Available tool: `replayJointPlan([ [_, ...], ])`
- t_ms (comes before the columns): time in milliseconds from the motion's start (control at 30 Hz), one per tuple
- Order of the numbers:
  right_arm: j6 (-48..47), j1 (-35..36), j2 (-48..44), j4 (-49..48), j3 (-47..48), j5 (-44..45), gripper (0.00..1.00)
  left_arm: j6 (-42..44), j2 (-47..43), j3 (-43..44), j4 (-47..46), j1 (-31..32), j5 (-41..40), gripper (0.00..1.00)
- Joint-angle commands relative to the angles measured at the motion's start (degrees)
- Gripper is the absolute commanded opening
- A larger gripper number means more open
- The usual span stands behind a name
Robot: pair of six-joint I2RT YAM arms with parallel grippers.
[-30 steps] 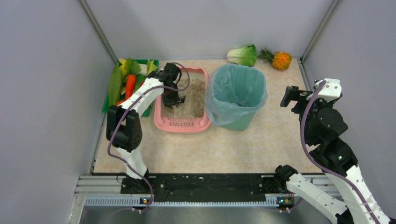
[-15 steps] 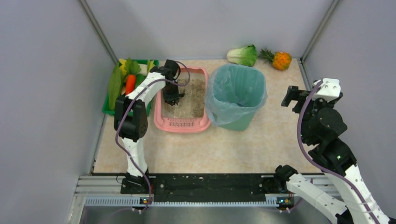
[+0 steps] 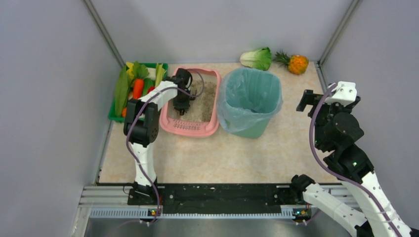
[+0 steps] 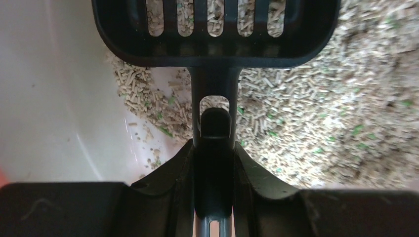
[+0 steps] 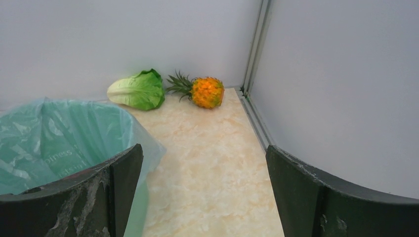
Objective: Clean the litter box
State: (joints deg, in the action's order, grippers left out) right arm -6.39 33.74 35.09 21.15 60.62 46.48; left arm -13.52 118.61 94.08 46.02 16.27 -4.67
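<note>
Your top view puts the litter box (image 3: 192, 130) upper left of centre, just beside the bin (image 3: 249, 126) on its right and near the crate (image 3: 113, 114) of vegetables on its left. There the left hand (image 3: 182, 106) is only a dark shape over the litter (image 3: 205, 98).

Your left wrist view fills that in. The hand is clamped narrow on the handle of a dark slotted scoop (image 4: 215, 29), whose head sits at the top of the frame over pellet litter. Bare box floor shows at the left.

The left arm rises from its base at lower left and bends at the elbow. Its forearm reaches up and right over the box rim, with the hand pointing down inside.

The right arm is folded at the right edge, its right hand (image 3: 307, 101) raised clear of the worktop (image 3: 237, 153). Your right wrist view shows its fingers (image 5: 126, 192) spread wide and holding nothing. It faces the back corner, where a lettuce (image 5: 138, 90) touches a pineapple (image 5: 205, 92).
</note>
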Motion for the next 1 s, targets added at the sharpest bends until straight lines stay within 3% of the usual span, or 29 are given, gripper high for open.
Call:
replayJointPlan([
  [0,-1.19,0.37,0.81,-3.26,-0.31,0.14,0.95,5.66,-2.94,-5.31,-10.04,-0.05,-3.86,0.0],
  [467,-1.56,0.39,1.22,-3.68,0.1,-0.57,0.95,15.86,-6.07,-6.9,-15.77,3.51,-17.64,0.0],
  [733,-1.69,0.32,1.89,-3.74,0.61,-1.18,0.95,15.84,-5.91,-8.25,-20.58,3.8,-19.31,0.0],
  [833,-1.82,0.41,1.8,-3.67,0.63,-1.17,0.95,14.91,-5.77,-9.22,-21.9,3.6,-18.05,0.0],
  [967,-1.87,0.37,1.37,-3.38,0.76,-1.03,0.95,8.88,-5.62,-9.45,-20.54,1.83,-8.0,0.0],
])
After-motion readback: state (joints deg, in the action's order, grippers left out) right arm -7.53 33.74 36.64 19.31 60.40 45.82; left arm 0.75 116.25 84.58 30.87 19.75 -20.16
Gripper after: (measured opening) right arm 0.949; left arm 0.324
